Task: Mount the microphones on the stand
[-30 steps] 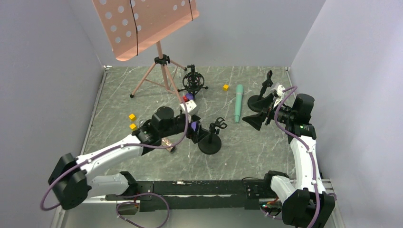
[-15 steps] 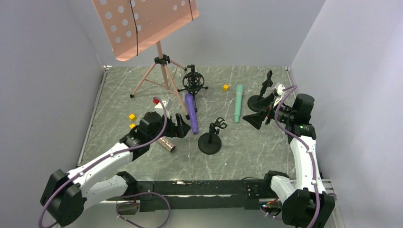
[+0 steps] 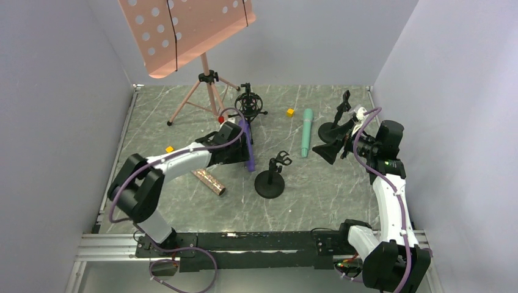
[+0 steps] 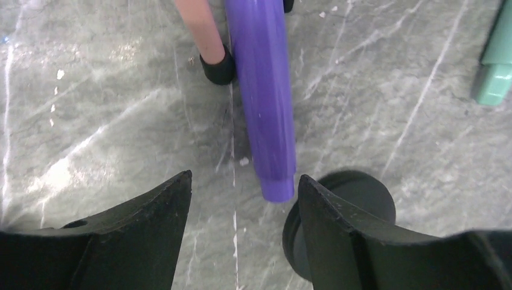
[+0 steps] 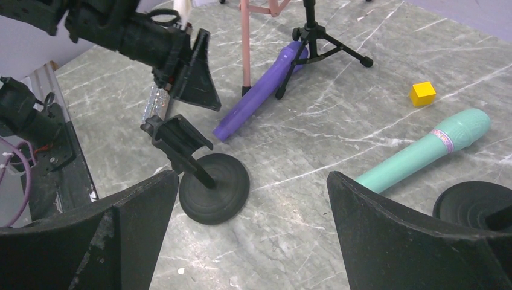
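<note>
The purple microphone point(image 3: 247, 145) lies on the marble floor, leaning against a tripod leg. Its butt end point(image 4: 276, 184) sits between the fingertips of my left gripper point(image 4: 244, 178), close to the right finger. The jaws are open and show no contact with it. The mint-green microphone point(image 3: 305, 140) lies flat to the right. Near the left arm lies the glittery bronze microphone point(image 3: 209, 182). A round-base stand point(image 3: 270, 183) with an empty clip stands in the middle. My right gripper point(image 5: 253, 175) hovers wide open and empty above the floor near the mint-green microphone point(image 5: 422, 151).
A pink music stand point(image 3: 183, 30) on a tripod stands at the back left, one foot point(image 4: 217, 67) beside the purple microphone. A black shock-mount tripod point(image 3: 249, 104) stands behind it. A second round-base stand point(image 3: 335, 129) is by the right gripper. Yellow cubes point(image 3: 290, 112) point(image 3: 169, 149) lie about.
The left arm has swung its elbow in toward the middle and reached back along the purple microphone, with its jaws narrower than before. The right arm has not moved.
</note>
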You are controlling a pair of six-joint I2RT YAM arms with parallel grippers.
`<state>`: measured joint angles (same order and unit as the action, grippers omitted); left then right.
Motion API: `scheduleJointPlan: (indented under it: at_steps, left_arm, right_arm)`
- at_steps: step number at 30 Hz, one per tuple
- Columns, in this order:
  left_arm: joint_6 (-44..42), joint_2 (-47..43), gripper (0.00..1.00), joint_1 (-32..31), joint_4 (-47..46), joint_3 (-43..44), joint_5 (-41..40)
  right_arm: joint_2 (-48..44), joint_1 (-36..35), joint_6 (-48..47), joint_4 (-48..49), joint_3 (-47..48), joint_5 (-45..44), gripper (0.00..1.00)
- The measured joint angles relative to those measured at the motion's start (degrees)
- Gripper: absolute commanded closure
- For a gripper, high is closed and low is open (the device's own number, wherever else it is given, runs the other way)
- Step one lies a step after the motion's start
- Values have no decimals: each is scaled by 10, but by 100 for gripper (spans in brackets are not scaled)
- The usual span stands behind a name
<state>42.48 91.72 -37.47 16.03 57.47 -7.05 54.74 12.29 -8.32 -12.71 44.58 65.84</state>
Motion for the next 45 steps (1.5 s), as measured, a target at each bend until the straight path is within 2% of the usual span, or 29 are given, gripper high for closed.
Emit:
scheduleJointPlan:
  at_steps: [6, 9, 13, 15, 23, 27, 31, 34, 38, 45]
  left_arm:
    - [2, 90, 31, -9, 24, 78, -12]
    - [3, 122, 39, -21, 35, 111, -23]
    - [5, 158, 41, -30, 55, 150, -47]
    - [8, 176, 48, -33, 63, 164, -63]
    - [20, 211, 48, -42, 105, 194, -99]
    - [20, 216, 60, -45, 111, 198, -109]
    - [19, 216, 85, -48, 108, 198, -108]
    - [18, 210, 91, -50, 97, 188, -110]
    - [10, 167, 98, -57, 72, 131, -106]
    - [-9, -12, 100, -78, 65, -9, -83]
  right_arm:
    - [0, 0, 4, 3, 0, -5, 0]
    - [0, 0, 4, 3, 0, -8, 0]
    - [-1, 0, 4, 3, 0, -9, 0]
    - [-1, 0, 4, 3, 0, -10, 0]
    - [-1, 0, 4, 3, 0, -10, 0]
    - [-1, 0, 4, 3, 0, -10, 0]
    - [-1, 0, 4, 3, 0, -10, 0]
    - [-3, 0, 4, 3, 0, -10, 0]
    - [-8, 0, 3, 3, 0, -10, 0]
    - [-9, 0, 3, 3, 0, -9, 0]
